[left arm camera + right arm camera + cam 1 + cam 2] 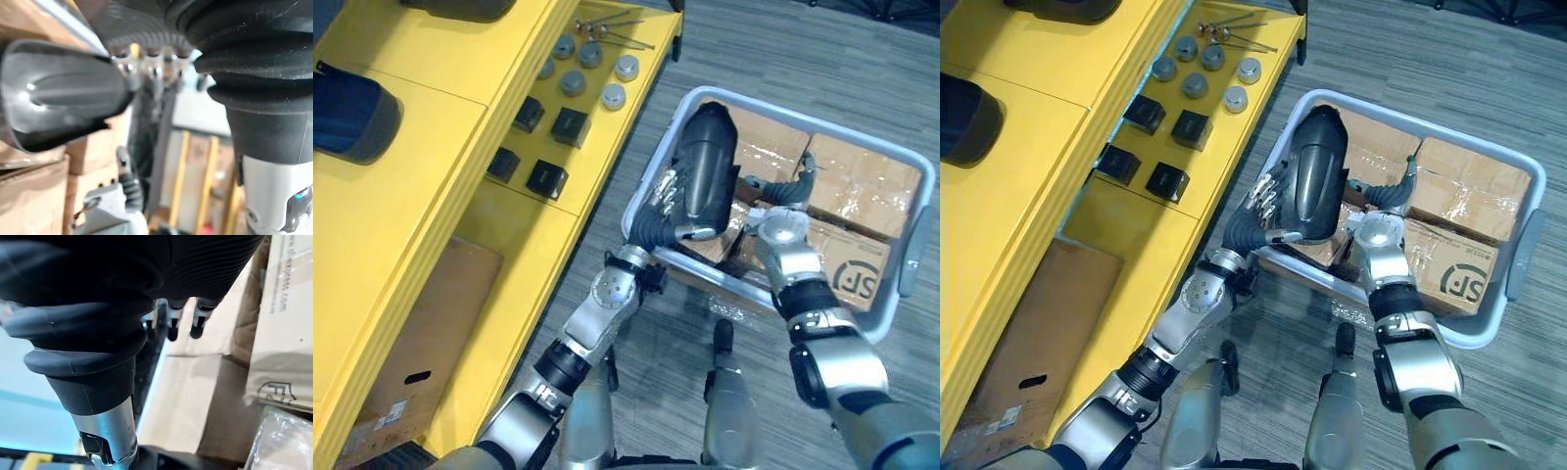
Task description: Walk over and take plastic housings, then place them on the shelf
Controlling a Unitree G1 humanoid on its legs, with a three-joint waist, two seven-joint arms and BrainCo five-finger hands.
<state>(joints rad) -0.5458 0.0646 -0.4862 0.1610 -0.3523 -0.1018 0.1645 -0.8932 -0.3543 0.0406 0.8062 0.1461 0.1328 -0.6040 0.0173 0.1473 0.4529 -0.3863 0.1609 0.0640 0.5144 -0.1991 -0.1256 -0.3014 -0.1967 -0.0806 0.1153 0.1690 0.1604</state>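
Note:
A dark, elongated plastic housing (708, 162) stands tilted at the left end of a grey bin (917, 250), resting on cardboard boxes (862, 181). My left hand (664, 196) is open at its left: the fingers are spread beside it and the thumb stretches out near its lower end. In the left wrist view the housing (58, 103) sits to the left of those fingers (146, 66). My right hand (781, 188) is just right of the housing, above the boxes. Its fingers (171, 325) hang relaxed over the cardboard and hold nothing.
A yellow shelf (509, 225) runs along the left. It carries black blocks (548, 178), grey round parts (614, 96), thin rods (617, 34) and, higher up, two more dark housings (352, 113). A cardboard box (421, 352) lies on its lowest level. Grey carpet lies between the shelf and the bin.

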